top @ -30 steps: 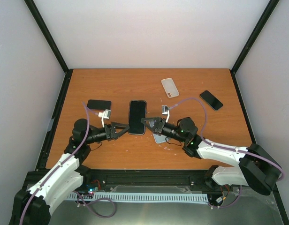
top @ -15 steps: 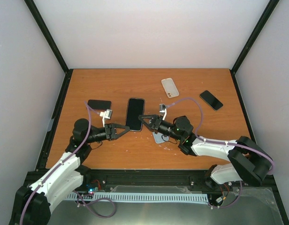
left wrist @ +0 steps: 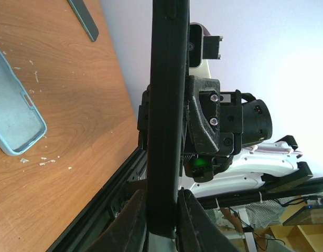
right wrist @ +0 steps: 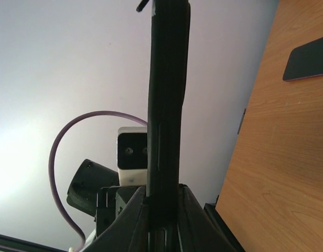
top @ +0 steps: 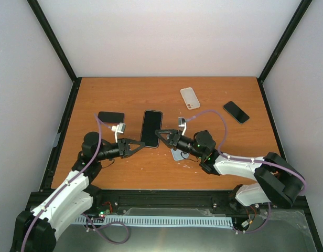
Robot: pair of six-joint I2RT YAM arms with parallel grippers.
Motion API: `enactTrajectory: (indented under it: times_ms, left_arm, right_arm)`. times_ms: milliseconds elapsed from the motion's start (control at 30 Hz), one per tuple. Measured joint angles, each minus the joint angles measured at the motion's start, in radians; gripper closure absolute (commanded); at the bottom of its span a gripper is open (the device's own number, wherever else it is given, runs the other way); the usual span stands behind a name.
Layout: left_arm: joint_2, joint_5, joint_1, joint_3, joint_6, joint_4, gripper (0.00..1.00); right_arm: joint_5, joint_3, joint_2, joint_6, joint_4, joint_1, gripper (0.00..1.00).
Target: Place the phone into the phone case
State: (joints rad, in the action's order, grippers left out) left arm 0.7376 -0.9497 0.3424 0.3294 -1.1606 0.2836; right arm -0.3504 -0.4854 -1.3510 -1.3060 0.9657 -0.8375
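A black phone (top: 152,128) hangs flat above the table, held between both arms. My left gripper (top: 139,145) is shut on its near left edge. My right gripper (top: 160,133) is shut on its near right edge. The left wrist view shows the phone (left wrist: 167,105) edge-on between the fingers of the left gripper (left wrist: 162,210). It is also edge-on in the right wrist view (right wrist: 167,105), clamped in the right gripper (right wrist: 164,210). Its rim looks thick and dark; I cannot tell whether that is a case. A light blue phone case (top: 177,154) lies on the table under the right gripper.
A white case (top: 190,97) lies at the back. A black phone (top: 236,112) lies at the back right. A dark flat phone or case (top: 110,116) lies on the left. The table (top: 125,168) has black frame rails along its edges.
My left gripper has closed onto the phone's edge. The phone and the right gripper shifted slightly left and away from the arms' bases, then held still.
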Motion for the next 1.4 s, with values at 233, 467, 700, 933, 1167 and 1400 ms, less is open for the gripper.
enactTrajectory:
  times_ms: [233,467,700,933,1167,1400]
  left_arm:
    - [-0.002,0.043,0.000,0.009,0.031,-0.076,0.54]
    - [-0.002,0.082,-0.002,0.010,0.049,-0.098,0.55]
    - [0.022,0.090,-0.002,0.010,0.063,-0.105,0.71]
    - [0.050,0.085,-0.002,0.013,0.094,-0.105,0.97]
    - [0.066,0.121,-0.004,0.038,0.136,-0.213,0.85]
    - [0.065,0.211,-0.004,0.072,0.184,-0.341,0.33]
  right_arm:
    - [0.003,0.001,0.023,0.031,-0.072,0.000,0.89]
    - [-0.008,0.001,0.025,0.034,-0.104,0.000,0.89]
    - [-0.010,0.011,0.024,0.033,-0.109,0.000,0.89]
    - [-0.016,0.011,0.008,0.033,-0.121,0.003,0.88]
    - [-0.016,0.011,-0.040,0.021,-0.109,0.004,0.89]
    - [-0.029,0.015,-0.082,0.026,-0.125,0.001,0.89]
